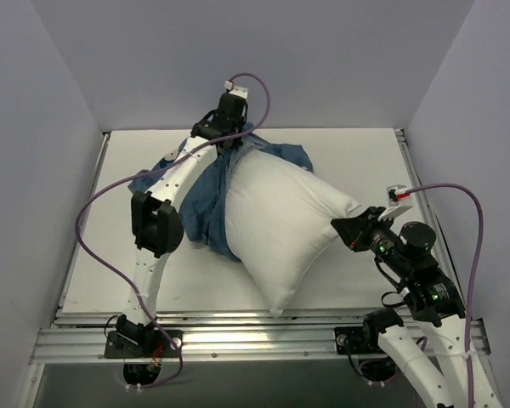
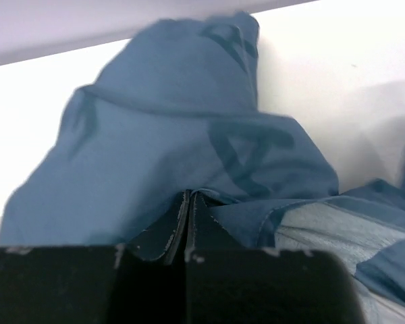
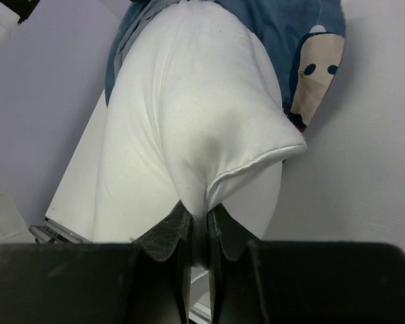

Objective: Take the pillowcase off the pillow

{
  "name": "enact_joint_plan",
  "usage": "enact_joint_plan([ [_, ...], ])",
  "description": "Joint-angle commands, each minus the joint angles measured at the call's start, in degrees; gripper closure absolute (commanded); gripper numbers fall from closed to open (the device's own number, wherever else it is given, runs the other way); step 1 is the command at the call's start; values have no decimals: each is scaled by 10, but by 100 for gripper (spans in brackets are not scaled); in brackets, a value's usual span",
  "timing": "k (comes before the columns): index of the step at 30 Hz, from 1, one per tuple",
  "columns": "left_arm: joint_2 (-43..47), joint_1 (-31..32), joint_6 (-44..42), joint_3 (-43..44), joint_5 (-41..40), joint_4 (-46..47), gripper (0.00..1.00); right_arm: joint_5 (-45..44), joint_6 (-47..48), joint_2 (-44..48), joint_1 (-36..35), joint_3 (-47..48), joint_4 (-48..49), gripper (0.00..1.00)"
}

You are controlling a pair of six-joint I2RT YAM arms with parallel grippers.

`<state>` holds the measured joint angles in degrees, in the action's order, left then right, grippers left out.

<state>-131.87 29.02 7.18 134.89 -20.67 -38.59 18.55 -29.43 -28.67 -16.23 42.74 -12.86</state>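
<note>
Pillowcase [image 1: 206, 208] mostly off, bunched at pillow [image 1: 280, 217] far-left side on tabletop [image 1: 357, 161]. Left end effector [image 2: 189, 202] clamped on its fabric to pull; right end effector [image 3: 201, 217] pinches pillow's right corner as anchor.

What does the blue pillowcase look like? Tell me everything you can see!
The pillowcase is soft blue cloth printed with darker blue letters and a cartoon mouse face. It is crumpled and mostly pulled off, bunched at the far end and left side of the white pillow, lying on the white table. The left gripper is shut, pinching a fold of it.
</note>
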Motion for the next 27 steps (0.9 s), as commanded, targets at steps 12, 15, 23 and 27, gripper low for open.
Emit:
enact_joint_plan([
  [12,10,-44,20,-16,-78,21,81,-116,23,-46,1,72,-117,100],
  [15,88,-12,41,-88,-49,68,55,-159,19,-83,1,42,-92,98],
  [23,357,56,126,-346,35,154,9,-246,31,-207,4,66,-66,72],
  [27,474,79,156,-500,69,200,8,-265,40,-242,5,82,-53,33],
])
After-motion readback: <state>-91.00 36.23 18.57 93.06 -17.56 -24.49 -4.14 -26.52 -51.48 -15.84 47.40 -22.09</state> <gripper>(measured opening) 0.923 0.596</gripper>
